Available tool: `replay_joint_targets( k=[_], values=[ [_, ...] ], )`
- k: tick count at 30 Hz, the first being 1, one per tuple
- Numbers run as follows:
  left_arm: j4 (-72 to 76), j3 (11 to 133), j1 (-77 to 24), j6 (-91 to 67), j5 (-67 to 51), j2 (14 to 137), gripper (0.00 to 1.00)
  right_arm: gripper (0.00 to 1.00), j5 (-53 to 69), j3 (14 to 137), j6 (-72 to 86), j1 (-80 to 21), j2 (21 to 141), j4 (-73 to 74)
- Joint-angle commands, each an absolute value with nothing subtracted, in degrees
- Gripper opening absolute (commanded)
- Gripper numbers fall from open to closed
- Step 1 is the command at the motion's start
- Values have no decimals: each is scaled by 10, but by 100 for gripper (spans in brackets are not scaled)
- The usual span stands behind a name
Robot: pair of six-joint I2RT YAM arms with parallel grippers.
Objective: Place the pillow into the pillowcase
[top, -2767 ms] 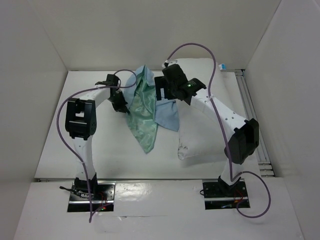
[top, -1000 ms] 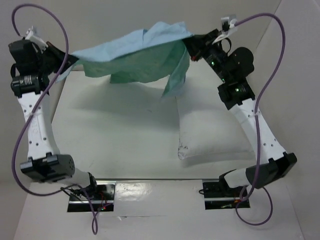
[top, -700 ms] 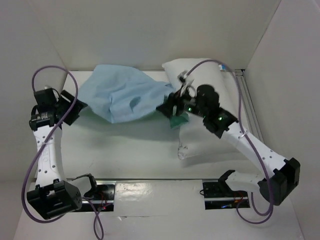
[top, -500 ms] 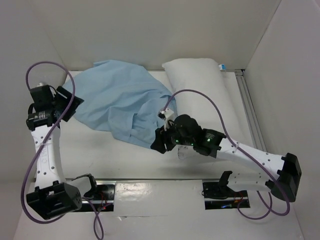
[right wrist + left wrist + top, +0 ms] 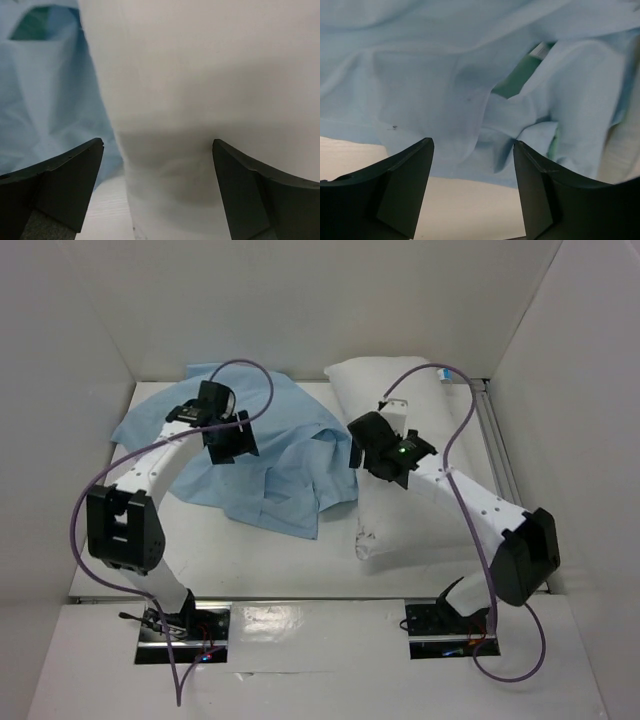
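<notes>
Overhead view of 2 robot arms at a white table (image 5: 200, 550). The pillowcase (image 5: 250, 465) lies crumpled, light blue face up, across the table's far left and middle. Its right edge touches the pillow (image 5: 400, 530), which runs along the table's right edge from the far corner toward the near edge. The left gripper (image 5: 228, 438) hovers over the blue cloth, jaws wide, holding nothing. The right gripper (image 5: 365, 455) hangs over the pillow's left edge, jaws wide and empty. A green gap (image 5: 520, 82) shows between blue folds. Probably best: find that mouth, pinch only 1 hem layer per gripper, and spread it facing the pillow.
</notes>
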State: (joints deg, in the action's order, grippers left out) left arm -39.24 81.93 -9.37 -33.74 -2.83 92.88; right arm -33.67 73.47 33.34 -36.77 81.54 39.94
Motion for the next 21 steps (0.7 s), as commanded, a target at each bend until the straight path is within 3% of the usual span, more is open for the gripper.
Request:
replay_joint_targets(
  k=[1,3,4,6,7,14,19,20,21],
  values=[
    [-431,845,-112,-317,25,962,78,97,-411,720,382,-381,858,463],
    [-431,851,-126,-317,18,989,78,81,-374,686,396,-356,882,444],
    [-431,857,-126,-317,18,997,78,64,-361,674,396,-346,882,444],
    [-431,862,-133,-302,18,1007,78,15,-356,657,414,-322,882,445],
    [-431,862,-133,-295,18,1016,78,0,-378,650,424,-313,869,480],
    [-447,890,-138,-279,20,1034,77,0,-400,689,273,-216,688,533],
    [-447,896,-185,-279,47,1074,79,0,-434,700,206,-204,666,541],
    [-453,903,-191,-285,56,1080,81,3,-420,700,200,-204,671,541],
    [-453,903,-191,-285,73,1092,81,31,-407,694,200,-212,677,534]
  ],
)
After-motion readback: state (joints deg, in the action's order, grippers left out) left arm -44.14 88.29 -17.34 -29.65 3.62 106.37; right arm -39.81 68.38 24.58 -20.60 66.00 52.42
